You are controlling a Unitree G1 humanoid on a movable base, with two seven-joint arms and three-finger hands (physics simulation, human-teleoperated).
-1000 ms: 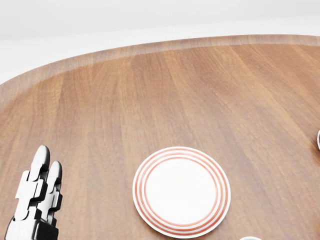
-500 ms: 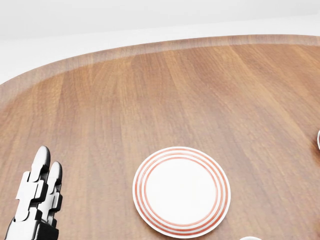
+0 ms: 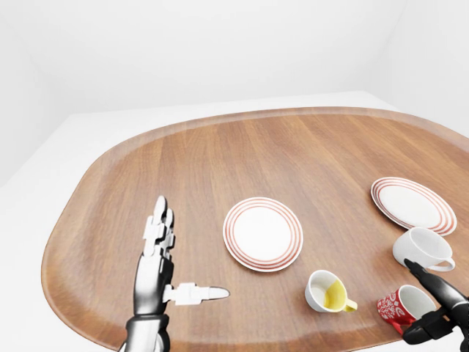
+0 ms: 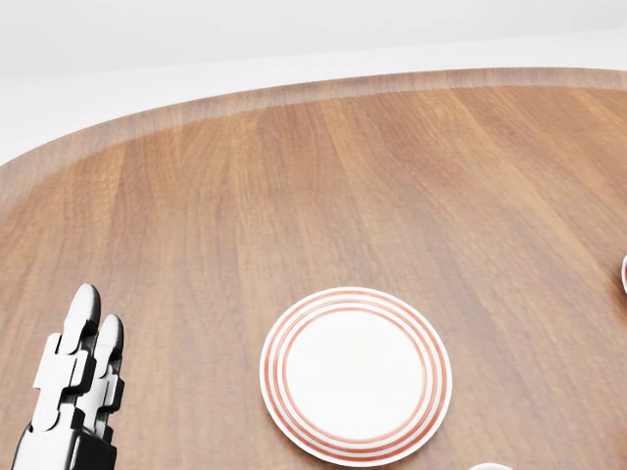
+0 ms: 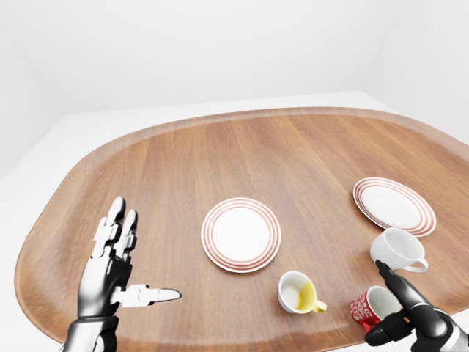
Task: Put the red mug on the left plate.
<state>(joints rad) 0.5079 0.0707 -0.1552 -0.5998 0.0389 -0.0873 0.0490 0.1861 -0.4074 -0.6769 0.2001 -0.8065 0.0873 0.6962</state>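
The red mug (image 5: 364, 308), patterned in white, lies tilted near the table's bottom right edge in the right-eye view. My dark right hand (image 5: 376, 303) stands about it, one finger stretched over its top and the thumb below; the fingers do not look closed on it. The left plate (image 3: 262, 233), white with red rings, sits mid-table and also shows in the head view (image 4: 355, 375). My silver left hand (image 3: 190, 251) hovers flat and open to the plate's left, thumb pointing right, holding nothing.
A second ringed plate (image 3: 412, 204) lies at the right. A white mug (image 3: 421, 249) stands just above the red mug. Another white mug with a yellow inside (image 3: 327, 292) sits between the red mug and the left plate. The wooden table (image 3: 220, 154) is oval.
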